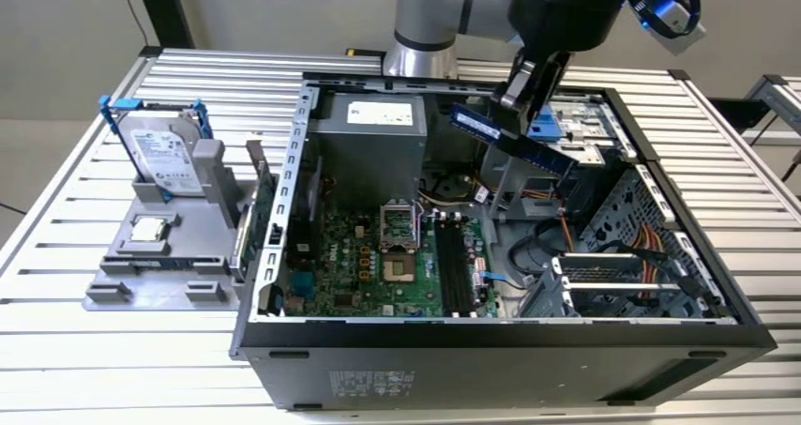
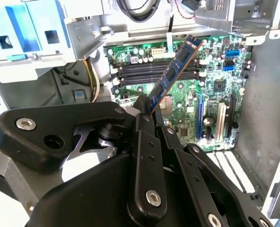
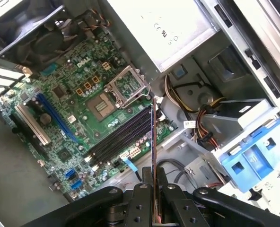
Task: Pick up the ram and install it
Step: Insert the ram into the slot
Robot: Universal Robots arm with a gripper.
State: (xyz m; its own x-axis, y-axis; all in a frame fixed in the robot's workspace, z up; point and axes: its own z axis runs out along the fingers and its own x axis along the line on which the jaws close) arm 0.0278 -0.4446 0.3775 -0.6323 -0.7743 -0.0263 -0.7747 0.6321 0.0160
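- Exterior view: jaws clamped on the ram (image 1: 498, 132), which hangs tilted above the open computer case (image 1: 501, 369).
- In both wrist views the ram (image 2: 174, 72) (image 3: 153, 142) seems clear of the black slots (image 3: 121, 135) on the motherboard (image 3: 69, 101).

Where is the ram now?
The tool holds the ram tilted in the air over the open case, toward the exterior view's right.

My gripper (image 2: 148, 109) is clamped on the near end of the ram (image 2: 177, 67). The stick juts out tilted, its free end over the green motherboard (image 2: 215, 94). It crosses in front of the black memory slots (image 2: 135, 71) and is seated in none of them. A blue drive bracket (image 2: 26, 33) sits beside the board.
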